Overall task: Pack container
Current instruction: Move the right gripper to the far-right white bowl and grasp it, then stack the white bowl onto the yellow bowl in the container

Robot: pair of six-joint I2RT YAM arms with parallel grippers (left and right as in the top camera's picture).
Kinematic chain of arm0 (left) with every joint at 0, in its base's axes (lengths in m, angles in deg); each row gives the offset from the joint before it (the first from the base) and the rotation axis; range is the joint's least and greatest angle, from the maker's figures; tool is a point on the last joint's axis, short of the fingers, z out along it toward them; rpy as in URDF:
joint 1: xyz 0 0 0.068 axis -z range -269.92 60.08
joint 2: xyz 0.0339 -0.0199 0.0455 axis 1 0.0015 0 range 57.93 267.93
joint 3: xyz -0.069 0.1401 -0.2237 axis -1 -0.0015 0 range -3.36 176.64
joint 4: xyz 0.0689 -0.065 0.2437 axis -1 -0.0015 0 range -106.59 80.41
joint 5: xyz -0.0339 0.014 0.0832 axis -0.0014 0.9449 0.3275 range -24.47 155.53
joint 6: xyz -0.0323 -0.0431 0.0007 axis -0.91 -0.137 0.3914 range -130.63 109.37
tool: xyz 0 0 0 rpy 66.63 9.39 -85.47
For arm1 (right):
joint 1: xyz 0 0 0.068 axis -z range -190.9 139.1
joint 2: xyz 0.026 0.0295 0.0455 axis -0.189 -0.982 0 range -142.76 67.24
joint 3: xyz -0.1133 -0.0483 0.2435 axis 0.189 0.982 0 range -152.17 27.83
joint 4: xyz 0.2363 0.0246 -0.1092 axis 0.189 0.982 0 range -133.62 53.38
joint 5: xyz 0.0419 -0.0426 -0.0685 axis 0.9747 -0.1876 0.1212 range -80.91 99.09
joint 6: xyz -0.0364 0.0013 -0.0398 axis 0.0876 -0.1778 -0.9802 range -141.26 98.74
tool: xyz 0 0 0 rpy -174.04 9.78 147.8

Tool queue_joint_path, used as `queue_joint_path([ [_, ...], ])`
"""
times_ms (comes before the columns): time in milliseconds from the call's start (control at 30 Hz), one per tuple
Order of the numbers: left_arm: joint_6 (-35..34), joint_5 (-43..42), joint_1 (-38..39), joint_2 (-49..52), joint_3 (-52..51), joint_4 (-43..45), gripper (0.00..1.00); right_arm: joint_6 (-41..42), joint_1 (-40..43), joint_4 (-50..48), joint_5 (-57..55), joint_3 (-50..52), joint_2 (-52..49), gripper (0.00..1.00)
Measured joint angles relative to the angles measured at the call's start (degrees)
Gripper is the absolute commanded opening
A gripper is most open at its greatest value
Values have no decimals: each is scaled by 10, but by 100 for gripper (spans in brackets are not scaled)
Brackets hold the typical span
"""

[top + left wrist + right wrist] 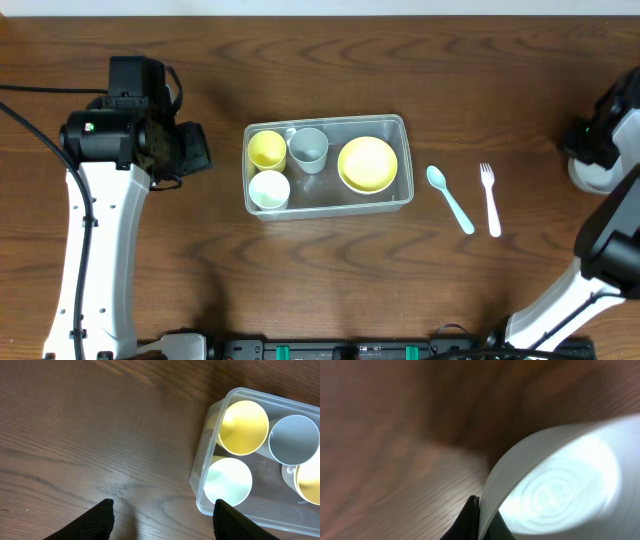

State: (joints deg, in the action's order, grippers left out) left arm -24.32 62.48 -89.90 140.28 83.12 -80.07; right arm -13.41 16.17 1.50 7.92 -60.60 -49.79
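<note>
Spoon [449, 196], fork [490, 198], white bowl [597, 178], all R side

Dark brown wood-grain bench [330, 280], grain running left to right in the overhead view.

On or above it:
- Near centre: clear container [318, 192], long side along the grain, flat on its base.
- Right of container, near but apart: pale blue spoon [451, 199], bowl end toward far edge, handle angled to the right.
- Just right of spoon, not touching: white fork [490, 198], tines toward far edge.
- At far right edge: white bowl [597, 178], partly hidden; held by the rim in right gripper.
</note>
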Motion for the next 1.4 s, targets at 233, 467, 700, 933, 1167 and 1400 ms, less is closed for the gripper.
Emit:
queue_joint_path([
  [233,0,0,0,0,0,0,64,-17,-83,33,24,-19,111,1],
  [467,0,0,0,0,0,0,64,-97,-256,43,53,-19,217,1],
  [700,0,0,0,0,0,0,64,-191,-470,76,68,-23,270,1],
  [933,0,0,0,0,0,0,64,-216,-593,88,74,-21,250,1],
  [1167,0,0,0,0,0,0,64,-202,-611,88,76,12,192,2],
  [1400,0,0,0,0,0,0,64,-199,-612,95,96,29,132,6],
])
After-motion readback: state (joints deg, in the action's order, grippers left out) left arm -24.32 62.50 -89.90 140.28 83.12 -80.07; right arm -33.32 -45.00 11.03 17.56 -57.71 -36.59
